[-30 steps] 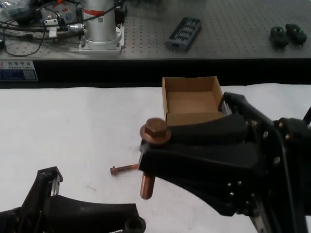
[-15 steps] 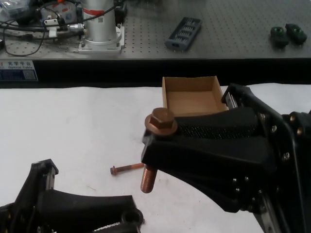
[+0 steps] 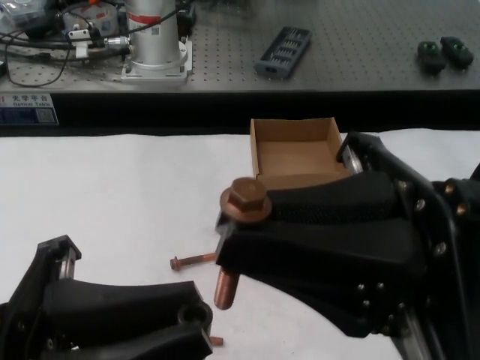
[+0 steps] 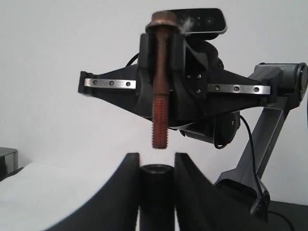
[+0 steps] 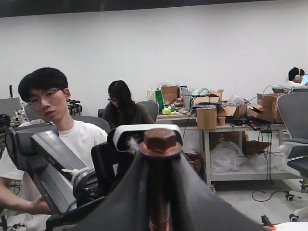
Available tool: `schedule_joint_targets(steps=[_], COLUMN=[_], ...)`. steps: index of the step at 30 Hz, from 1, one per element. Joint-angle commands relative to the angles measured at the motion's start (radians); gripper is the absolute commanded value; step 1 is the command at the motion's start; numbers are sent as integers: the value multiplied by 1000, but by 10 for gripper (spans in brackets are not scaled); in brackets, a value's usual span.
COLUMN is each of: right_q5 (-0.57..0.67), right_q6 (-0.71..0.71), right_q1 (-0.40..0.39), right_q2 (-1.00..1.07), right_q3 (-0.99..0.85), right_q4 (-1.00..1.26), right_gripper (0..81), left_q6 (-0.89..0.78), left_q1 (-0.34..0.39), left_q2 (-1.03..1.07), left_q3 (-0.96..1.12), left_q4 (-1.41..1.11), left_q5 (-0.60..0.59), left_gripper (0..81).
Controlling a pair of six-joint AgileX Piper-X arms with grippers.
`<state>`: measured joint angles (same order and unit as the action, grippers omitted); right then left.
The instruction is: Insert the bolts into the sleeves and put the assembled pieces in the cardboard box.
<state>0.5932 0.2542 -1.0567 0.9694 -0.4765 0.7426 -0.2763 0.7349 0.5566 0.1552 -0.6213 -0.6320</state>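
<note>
Cloth (image 3: 112, 187), white, under cardboard box (image 3: 292, 129); perforated metal table (image 3: 345, 45) behind.

Three bolts on show, upright bolt (image 3: 244, 201) plus two flat bolts (image 3: 191, 261), one sleeve (image 4: 157, 192), one cardboard box (image 3: 295, 156), two claws, left claw (image 4: 157, 161), right claw (image 3: 225, 244)

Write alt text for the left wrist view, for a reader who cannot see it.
A copper-coloured threaded metal bolt hangs upright, clamped in the jaws of the right gripper, its tip just above a black cylindrical sleeve held between the jaws of the left gripper.
</note>
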Motion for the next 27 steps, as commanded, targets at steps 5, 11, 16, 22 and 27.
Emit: schedule_joint_targets(steps=[5,11,16,22,27], right_q5=[5,0,0,0,0], right_q6=[-4,-4,-9,-9,-9], right_q1=[-25,-25,-25,-25,-25], right_q2=[47,48,48,48,48], right_q3=[-4,-4,-4,-4,-4], right_q4=[79,86,86,76,49], right_gripper=[54,54,54,54,54], left_q6=[-34,-43,-68,-88,-115], left_q1=[3,3,3,3,3], left_q2=[-9,-9,-9,-9,-9], left_q3=[4,4,4,4,4], left_q4=[-33,-33,-33,-44,-103], left_q5=[-7,-21,-44,-55,-64], left_gripper=[6,6,6,6,6])
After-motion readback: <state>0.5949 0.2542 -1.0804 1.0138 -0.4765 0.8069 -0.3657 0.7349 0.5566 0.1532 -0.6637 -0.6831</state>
